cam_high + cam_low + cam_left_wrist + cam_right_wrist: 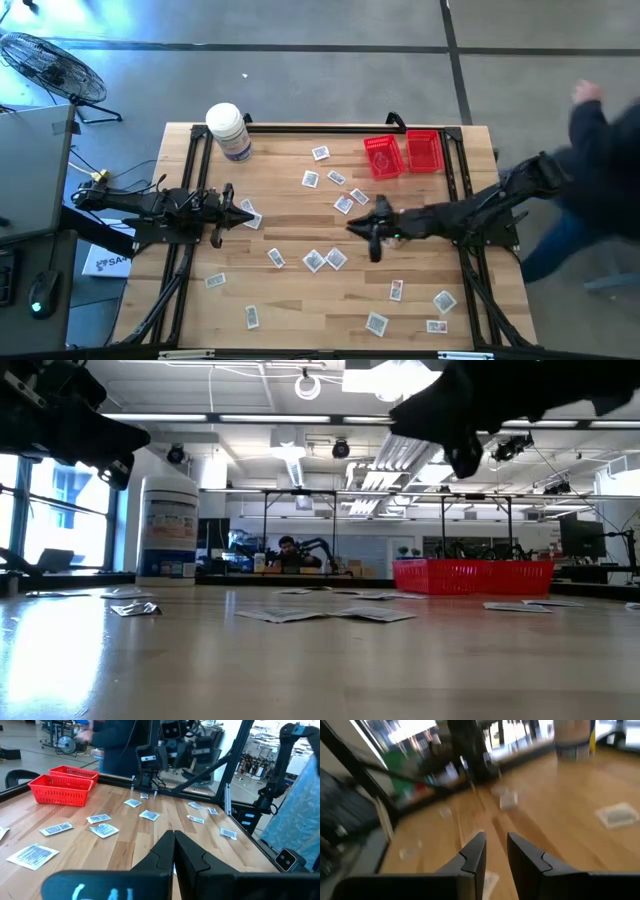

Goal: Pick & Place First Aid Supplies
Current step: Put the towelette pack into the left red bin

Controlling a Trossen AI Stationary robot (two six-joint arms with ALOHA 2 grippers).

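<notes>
Several small white first aid packets lie flat and scattered on the wooden table [300, 320], among them one cluster [322, 260] in the middle and another [102, 829] nearer the baskets. My right gripper [352, 226] hovers over the table's middle, reaching in from the right. It is open [496, 844], with nothing between its fingers and bare wood below them. My left gripper [250, 213] waits shut [174, 840] at the table's left, level above the wood, with a packet [251, 219] lying below its tip.
Two red mesh baskets [383, 157] [424, 150] stand at the far right, and a white bottle [229, 131] stands at the far left corner. A black frame [300, 128] runs along the table's edges. A person [600, 160] is beside the table's right edge.
</notes>
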